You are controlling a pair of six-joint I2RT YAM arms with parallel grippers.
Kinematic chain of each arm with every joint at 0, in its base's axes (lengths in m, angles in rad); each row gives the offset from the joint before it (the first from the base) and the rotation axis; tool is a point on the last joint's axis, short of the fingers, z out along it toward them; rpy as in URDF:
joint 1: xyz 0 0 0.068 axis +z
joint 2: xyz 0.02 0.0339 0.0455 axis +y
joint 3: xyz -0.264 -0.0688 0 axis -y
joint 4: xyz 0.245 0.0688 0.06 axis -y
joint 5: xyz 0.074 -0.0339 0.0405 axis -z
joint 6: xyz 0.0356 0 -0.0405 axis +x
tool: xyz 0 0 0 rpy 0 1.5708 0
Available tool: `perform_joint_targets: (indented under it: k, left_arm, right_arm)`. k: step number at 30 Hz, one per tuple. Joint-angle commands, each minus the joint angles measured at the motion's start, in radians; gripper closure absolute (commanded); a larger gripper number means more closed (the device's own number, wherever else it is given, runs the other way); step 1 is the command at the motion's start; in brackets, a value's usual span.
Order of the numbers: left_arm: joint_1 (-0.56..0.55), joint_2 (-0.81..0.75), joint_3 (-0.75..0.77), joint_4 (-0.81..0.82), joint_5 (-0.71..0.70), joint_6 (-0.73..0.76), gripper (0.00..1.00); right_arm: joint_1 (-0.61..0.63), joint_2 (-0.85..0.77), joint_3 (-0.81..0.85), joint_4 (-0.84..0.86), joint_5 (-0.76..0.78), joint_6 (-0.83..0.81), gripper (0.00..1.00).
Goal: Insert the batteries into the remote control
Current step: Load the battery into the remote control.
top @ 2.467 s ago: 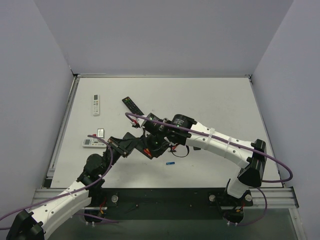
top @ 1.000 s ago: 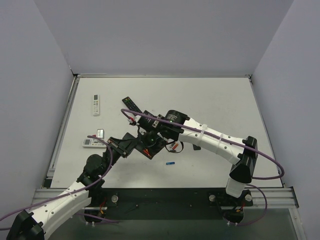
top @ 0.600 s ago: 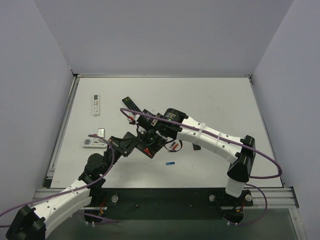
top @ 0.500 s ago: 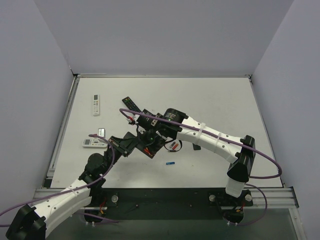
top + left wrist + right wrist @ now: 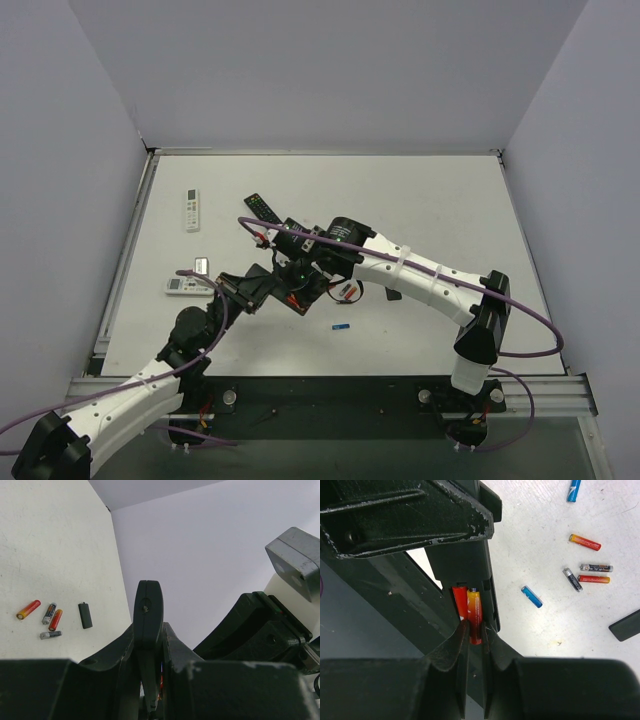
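Remote control (image 5: 464,565) is held up off the desk (image 5: 545,525) between the two arms. Your left claw (image 5: 149,652) is pressed onto its flat faces, so that wrist view sees it edge-on. Judgement: this grip steadies the body and turns the open battery bay toward the right arm. In the bay, a red battery (image 5: 459,604) already lies along the far wall. An orange battery (image 5: 474,614) lies beside it, touching, and your right claw (image 5: 474,634) pinches its lower end, fingers almost together. That claw looks placed to press the cell down along its length into the second slot; whether it is fully seated cannot be told. Below on the desk, the loose batteries (image 5: 585,542) are scattered near each other, with two blue ones apart from them. The back cover (image 5: 626,625) lies just beside them, presumably left off until the bay is full.
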Motion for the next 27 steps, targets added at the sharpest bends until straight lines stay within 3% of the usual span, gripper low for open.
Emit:
perform_joint_targets:
  k: [1, 10, 24, 27]
  left_arm:
    - [-0.021, -0.070, -0.106, 0.050, -0.003, -0.118, 1.00]
    - [-0.021, -0.184, -0.123, -0.119, -0.066, -0.171, 1.00]
    - [-0.021, -0.162, -0.126, -0.123, -0.063, -0.182, 1.00]
    - [-0.021, -0.162, -0.126, -0.124, -0.063, -0.185, 1.00]
  right_arm:
    - [-0.011, 0.009, -0.020, 0.040, 0.053, 0.003, 0.95]
    - [-0.008, 0.013, -0.013, 0.007, 0.024, 0.003, 0.90]
    - [-0.005, 0.015, 0.015, -0.029, 0.014, -0.003, 0.80]
    - [-0.003, 0.007, 0.022, -0.030, 0.011, -0.005, 0.75]
